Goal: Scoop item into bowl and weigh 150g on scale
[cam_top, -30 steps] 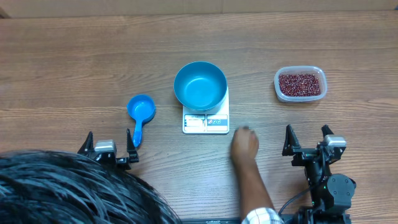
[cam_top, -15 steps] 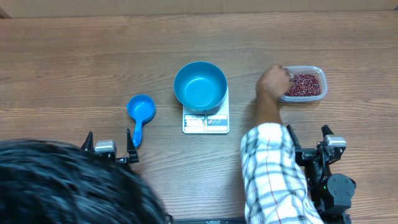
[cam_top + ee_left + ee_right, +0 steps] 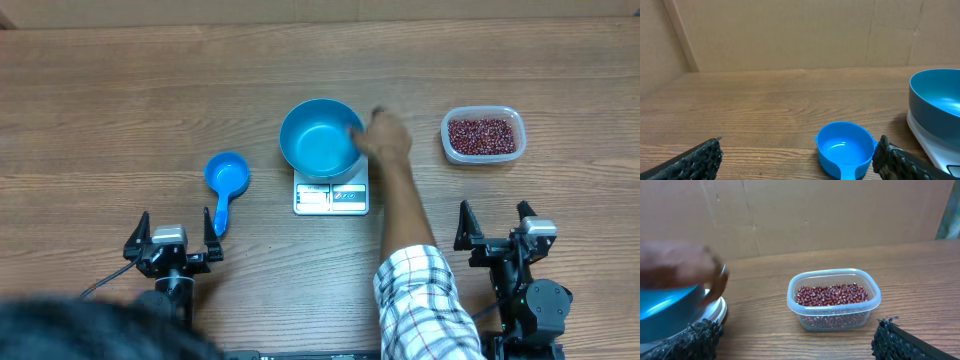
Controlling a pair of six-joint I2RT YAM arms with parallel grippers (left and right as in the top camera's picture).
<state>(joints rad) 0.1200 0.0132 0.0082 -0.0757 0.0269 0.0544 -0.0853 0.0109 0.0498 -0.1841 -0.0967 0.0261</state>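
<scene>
Though blurred, hand (image 3: 386,138) perhaps on bowl (image 3: 315,142)

The black two-finger left gripper (image 3: 177,221) sits low at the near left, fingers pointing forward, jaws spread wide and empty. The matching right gripper (image 3: 493,211) mirrors it, equally wide and empty.

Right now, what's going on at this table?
A person's hand is at the rim of the blue bowl, which sits empty on the scale. The left pincer and right pincer rest open at the near edge, holding nothing. The beans are in the clear tub, and the blue scoop lies empty.
</scene>
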